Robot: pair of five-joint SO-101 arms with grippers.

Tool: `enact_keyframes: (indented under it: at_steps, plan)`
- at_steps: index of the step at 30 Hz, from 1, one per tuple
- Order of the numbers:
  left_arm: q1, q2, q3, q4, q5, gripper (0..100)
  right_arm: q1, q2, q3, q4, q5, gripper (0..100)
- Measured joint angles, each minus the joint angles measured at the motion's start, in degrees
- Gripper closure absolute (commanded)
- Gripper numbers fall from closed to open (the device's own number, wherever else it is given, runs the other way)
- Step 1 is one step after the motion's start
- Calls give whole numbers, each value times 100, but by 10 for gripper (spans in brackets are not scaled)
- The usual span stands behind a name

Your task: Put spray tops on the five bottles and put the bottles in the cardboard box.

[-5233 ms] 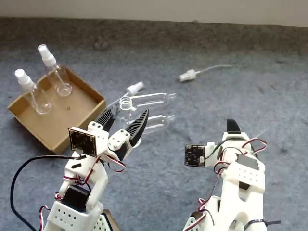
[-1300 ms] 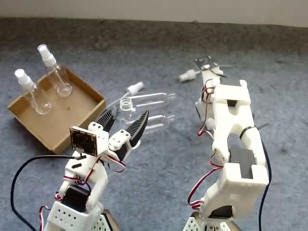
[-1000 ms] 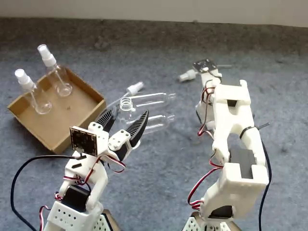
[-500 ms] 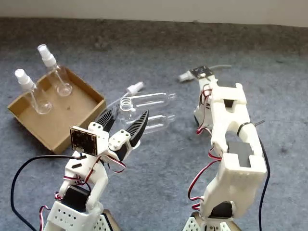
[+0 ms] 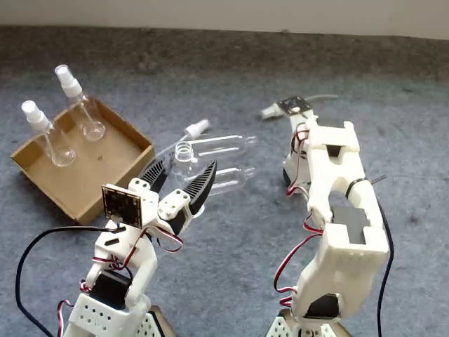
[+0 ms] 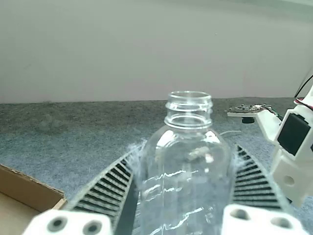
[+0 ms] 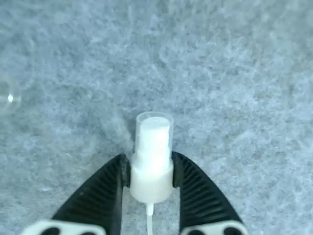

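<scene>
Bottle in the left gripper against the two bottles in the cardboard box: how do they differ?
The held bottle has a bare, open neck; the boxed bottles each wear a white spray top. The held bottle is clamped in the left gripper, outside the cardboard box; the boxed bottles stand free inside it. All three are clear.

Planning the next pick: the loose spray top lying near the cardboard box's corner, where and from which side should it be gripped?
Take the spray top by its white body, coming down from above with the jaws either side across its width. It lies on its side on the carpet, so the top is the open approach, and the body is probably its firmest part.
</scene>
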Motion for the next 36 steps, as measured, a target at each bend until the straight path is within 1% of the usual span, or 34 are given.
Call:
enact_keyframes:
  at_steps: [4, 7, 11, 15, 20, 23, 28, 33, 36]
  plan:
    - [0, 0, 0, 0, 0, 851, 0, -668, 0, 229, -132, 993]
    - [18, 0, 0, 0, 0, 849, 0, -1398, 0, 299, -677, 993]
    - [396, 0, 0, 281, 0, 849, -18, -2418, 0, 360, -1442, 992]
    - [651, 0, 0, 413, 0, 849, -246, -3305, 0, 360, -1960, 992]
    - [923, 0, 0, 484, 0, 849, -448, -4264, 0, 360, -2057, 992]
    - [1213, 0, 0, 659, 0, 849, -457, -4756, 0, 360, -2066, 992]
    - [1635, 0, 0, 782, 0, 850, -721, -5538, 0, 360, -2101, 992]
    - [1662, 0, 0, 782, 0, 851, -1204, -6268, 0, 369, -2760, 992]
    - [1670, 0, 0, 782, 0, 852, -1459, -6681, 0, 369, -2936, 992]
